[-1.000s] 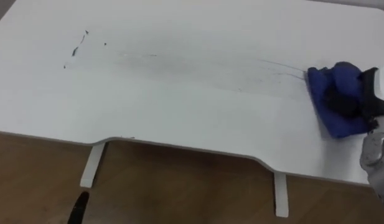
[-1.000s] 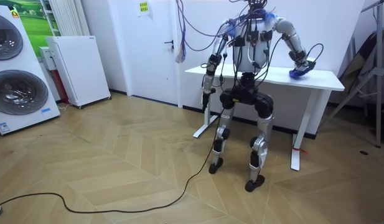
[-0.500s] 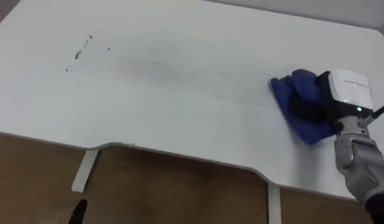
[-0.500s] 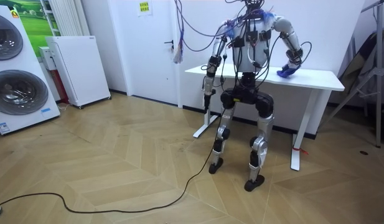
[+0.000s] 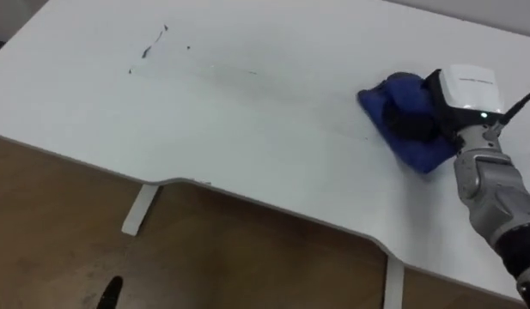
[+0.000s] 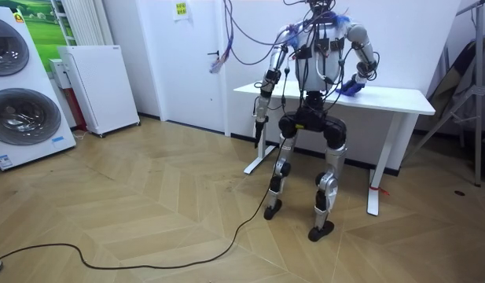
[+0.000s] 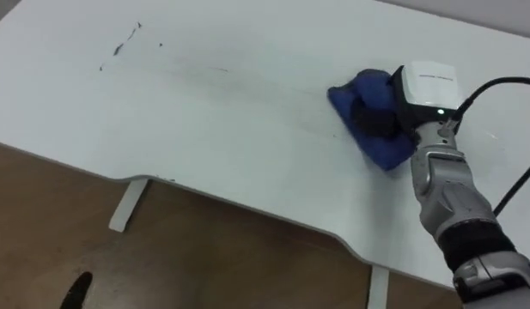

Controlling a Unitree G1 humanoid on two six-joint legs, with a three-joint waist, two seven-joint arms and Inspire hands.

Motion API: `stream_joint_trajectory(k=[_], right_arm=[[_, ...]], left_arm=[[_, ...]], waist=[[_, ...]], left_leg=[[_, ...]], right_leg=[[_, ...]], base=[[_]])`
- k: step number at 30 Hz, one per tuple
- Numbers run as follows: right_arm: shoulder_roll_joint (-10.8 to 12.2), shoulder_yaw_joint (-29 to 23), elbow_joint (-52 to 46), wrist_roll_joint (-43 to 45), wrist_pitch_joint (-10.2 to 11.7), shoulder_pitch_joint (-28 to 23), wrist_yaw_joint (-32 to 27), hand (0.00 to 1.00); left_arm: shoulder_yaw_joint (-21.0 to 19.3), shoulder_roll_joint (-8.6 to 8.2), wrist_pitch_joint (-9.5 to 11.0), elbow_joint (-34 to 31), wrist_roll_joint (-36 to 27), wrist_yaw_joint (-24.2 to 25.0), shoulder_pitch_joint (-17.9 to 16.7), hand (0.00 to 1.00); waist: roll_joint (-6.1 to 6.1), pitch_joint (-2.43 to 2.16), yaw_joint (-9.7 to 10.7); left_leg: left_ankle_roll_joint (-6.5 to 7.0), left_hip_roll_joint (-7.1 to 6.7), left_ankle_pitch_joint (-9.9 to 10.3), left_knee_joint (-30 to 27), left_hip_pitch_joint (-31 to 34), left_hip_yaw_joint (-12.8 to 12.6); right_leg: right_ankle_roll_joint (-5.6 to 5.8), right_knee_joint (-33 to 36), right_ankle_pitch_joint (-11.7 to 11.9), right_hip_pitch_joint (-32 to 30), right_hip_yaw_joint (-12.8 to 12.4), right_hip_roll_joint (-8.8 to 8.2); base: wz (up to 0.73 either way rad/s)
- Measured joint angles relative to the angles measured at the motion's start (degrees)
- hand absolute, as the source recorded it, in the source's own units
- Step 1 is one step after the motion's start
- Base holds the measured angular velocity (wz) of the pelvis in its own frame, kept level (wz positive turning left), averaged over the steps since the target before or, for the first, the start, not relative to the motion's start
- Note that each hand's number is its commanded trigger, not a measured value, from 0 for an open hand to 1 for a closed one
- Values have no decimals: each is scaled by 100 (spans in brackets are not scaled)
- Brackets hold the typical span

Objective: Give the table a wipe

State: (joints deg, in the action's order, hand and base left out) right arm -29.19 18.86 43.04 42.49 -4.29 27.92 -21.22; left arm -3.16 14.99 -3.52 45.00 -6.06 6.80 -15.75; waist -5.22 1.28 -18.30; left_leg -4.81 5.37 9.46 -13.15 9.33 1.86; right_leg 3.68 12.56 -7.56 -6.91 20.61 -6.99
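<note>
right hand (image 5: 436,120), fingers curled into blue cloth (image 5: 419,153) | just slid in from 3 o'clock edge of the table (image 5: 247,129) | dark marks (image 5: 149,51) at 10 o'clock still waiting

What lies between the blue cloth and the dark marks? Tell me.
Between blue cloth and dark marks: bare table, faint grey streaks, in both eye views.

Open tabletop (image 5: 247,129) stretch between dark marks (image 5: 149,50) and blue cloth (image 5: 386,101)
</note>
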Motion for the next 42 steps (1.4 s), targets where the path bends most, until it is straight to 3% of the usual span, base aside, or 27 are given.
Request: stream_joint_trajectory(k=[3, 7, 11, 16, 22, 23, 24, 33, 34, 35, 42], right_arm=[[3, -24, -189, -179, 36, -71, 1, 0], [118, -470, -819, -283, 184, -497, -15, 0], [199, -735, -1414, -436, 337, -823, -68, 0], [202, -1430, -2480, -492, 618, -1525, -163, 0], [200, -2000, -2848, -461, 740, -1873, -346, 0], [199, -2044, -2872, -505, 746, -1916, -381, 60], [199, -2100, -2962, -622, 749, -2000, -446, 100], [198, -2313, -3368, -1292, 937, -2253, -556, 100], [199, -2313, -3369, -1290, 966, -2254, -555, 89], [199, -2313, -3370, -1289, 976, -2254, -553, 0], [199, -2291, -3372, -1262, 1098, -2318, -544, 0]], left_arm=[[-1, -4, 35, -43, -4, -1, 8, 0], [-49, -41, 41, -212, -16, -7, 43, 0], [-9, -71, 214, -320, -63, -31, 30, 0], [-111, -146, 322, -491, -59, -32, -53, 0], [-131, -188, 338, -481, -50, -25, -144, 0], [-132, -186, 347, -481, -49, -25, -136, 0], [-133, -184, 375, -481, -49, -25, -128, 0], [-404, -195, 451, -224, -57, -26, -219, 0], [-416, -195, 451, -205, -56, -26, -236, 0], [-428, -197, 451, -205, -55, -26, -245, 0], [-515, -182, 562, -151, -53, -5, -292, 0]], waist=[[0, -1, 92], [22, -3, 251], [82, -12, 506], [133, -22, 857], [149, -50, 1076], [148, -60, 1078], [152, -81, 1086], [165, -92, 1211], [165, -91, 1212], [165, -91, 1212], [131, -70, 1174]], left_leg=[[0, 1, 0, 0, -18, -41], [1, 1, 0, -24, -132, -35], [1, -2, 0, 8, -307, -154], [3, -12, 0, 73, -544, -224], [7, -16, 0, 256, -986, -383], [7, -15, 0, 272, -1012, -399], [7, -16, 0, 291, -1048, -425], [29, -15, 15, 367, -1231, -547], [30, -15, 16, 367, -1233, -552], [30, -15, 17, 368, -1232, -552], [31, -14, 19, 366, -1245, -550]], right_leg=[[0, 0, 0, -5, -29, -3], [0, 0, 0, 126, -41, -2], [25, -7, -18, 302, -39, -18], [36, 6, -44, 461, -212, -18], [41, -3, -66, 709, -489, 9], [43, -1, -68, 721, -505, 11], [43, 5, -68, 724, -537, 13], [61, 8, -79, 804, -646, 15], [61, 8, -79, 803, -648, 15], [61, 8, -79, 803, -648, 15], [61, 9, -79, 814, -647, 14]], base=[[-4], [0], [2], [-7], [-15], [-15], [-16], [-5], [0], [0], [0]])
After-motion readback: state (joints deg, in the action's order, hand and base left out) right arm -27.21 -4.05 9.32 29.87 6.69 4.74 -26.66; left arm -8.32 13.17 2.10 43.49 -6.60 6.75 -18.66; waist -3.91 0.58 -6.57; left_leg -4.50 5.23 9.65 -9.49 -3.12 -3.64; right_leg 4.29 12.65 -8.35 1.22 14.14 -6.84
